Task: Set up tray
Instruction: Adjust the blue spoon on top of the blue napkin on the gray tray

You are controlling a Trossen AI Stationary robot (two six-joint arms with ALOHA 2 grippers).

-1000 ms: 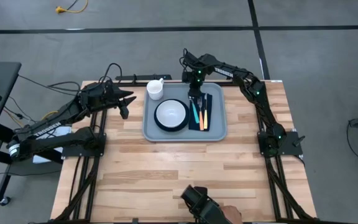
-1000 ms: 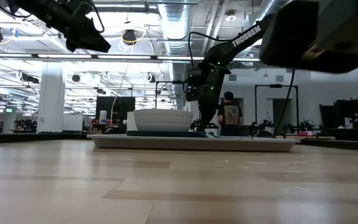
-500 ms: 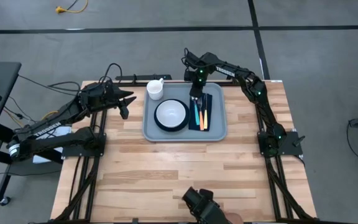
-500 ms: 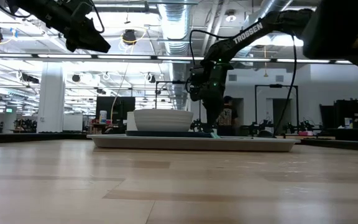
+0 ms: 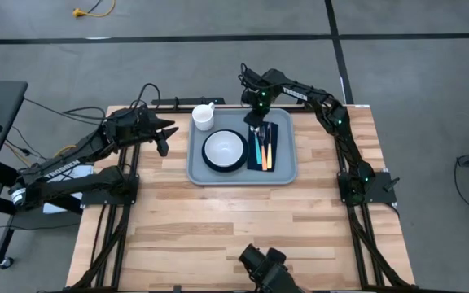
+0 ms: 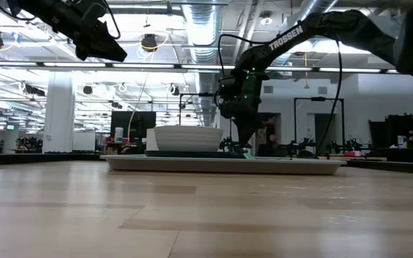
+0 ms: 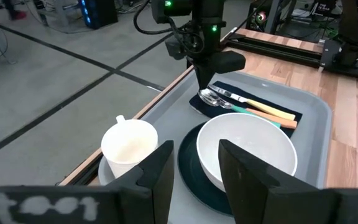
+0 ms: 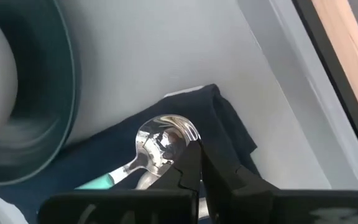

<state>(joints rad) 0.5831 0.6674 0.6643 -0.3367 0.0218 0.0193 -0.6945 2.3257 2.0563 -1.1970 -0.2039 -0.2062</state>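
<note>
Two arms are before us: the right gripper, fingers pressed together and holding nothing, hovers over the spoon on the navy napkin in the tray. The left gripper waits beside the tray, fingers apart.

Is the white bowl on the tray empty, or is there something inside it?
Empty. The left wrist view looks into the bowl and shows only its bare white inside. It stands upright on the dark plate.
</note>
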